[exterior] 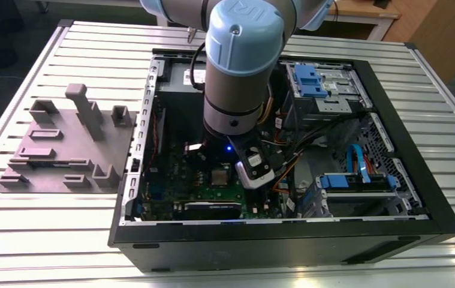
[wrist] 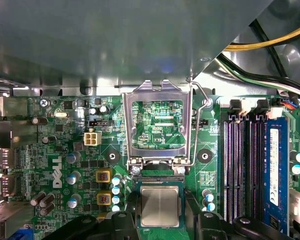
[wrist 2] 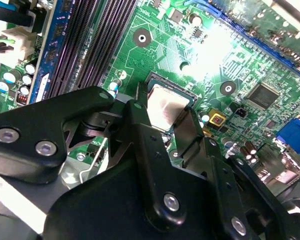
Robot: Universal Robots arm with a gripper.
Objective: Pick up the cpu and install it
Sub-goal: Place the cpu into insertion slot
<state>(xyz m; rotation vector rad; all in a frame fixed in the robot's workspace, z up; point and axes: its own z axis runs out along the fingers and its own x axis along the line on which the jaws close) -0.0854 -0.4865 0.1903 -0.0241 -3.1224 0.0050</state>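
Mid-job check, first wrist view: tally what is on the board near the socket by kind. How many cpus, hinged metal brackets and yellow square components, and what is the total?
cpu: 1
open metal bracket: 1
yellow square components: 2
Total: 4

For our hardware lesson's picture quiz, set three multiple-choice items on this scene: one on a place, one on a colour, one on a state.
1. Where is the cpu? A on the grey block; B at the socket on the motherboard; C on a drive bay.
2. Motherboard's colour? A green; B red; C white.
3. The socket's metal frame is: A shut over the cpu; B swung open; C missing.
Answers: B, it lies by the frame's hinge; A, green board; B, board shows through its window.
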